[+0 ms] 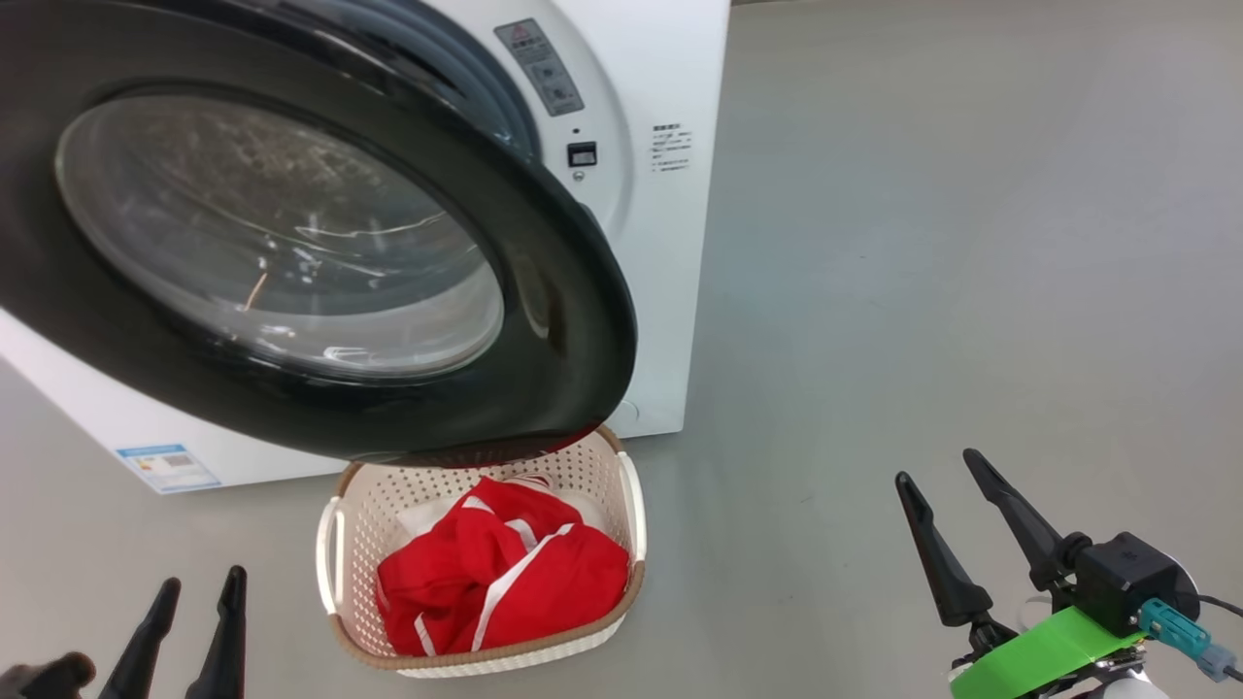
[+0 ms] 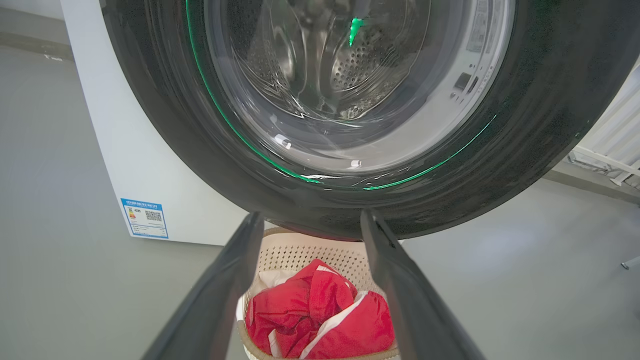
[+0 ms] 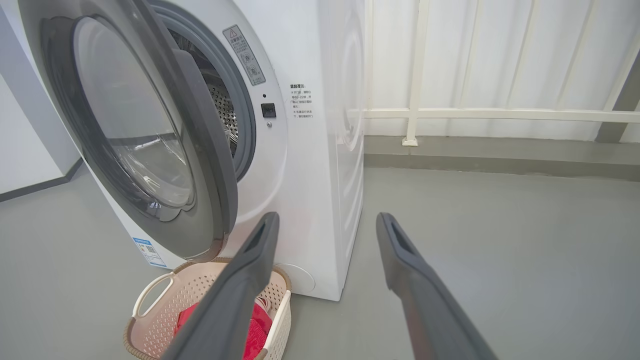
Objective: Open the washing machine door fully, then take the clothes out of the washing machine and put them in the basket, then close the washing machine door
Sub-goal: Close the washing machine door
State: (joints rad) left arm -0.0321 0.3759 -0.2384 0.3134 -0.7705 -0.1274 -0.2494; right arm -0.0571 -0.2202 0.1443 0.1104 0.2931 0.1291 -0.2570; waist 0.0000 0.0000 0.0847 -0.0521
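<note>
1. Both grippers sit nearest me and both are empty. The left gripper [image 1: 204, 580] is low on the near left with its fingers wide apart. The right gripper [image 1: 937, 466] is on the near right, spread just as wide.
2. Next out is the basket [image 1: 592, 464], on the floor between them and closer to the left one. The clothes [image 1: 505, 573] are piled inside, so I'd say the unloading is done.
3. Over the basket's far end hangs the washing machine door [image 1: 573, 320], part open.
   - The hinge side is off to the left. The free edge swings out right and toward me.
   - This is what the close turns on: the door's outer face lies straight ahead and up from the left gripper.
   - The right gripper is well off to the right of the free edge.
   - I reckon a push away from me on the rim near that free edge does it.
4. Farthest is the washing machine [image 1: 680, 291]. I can't spot any red through the glass.
</note>
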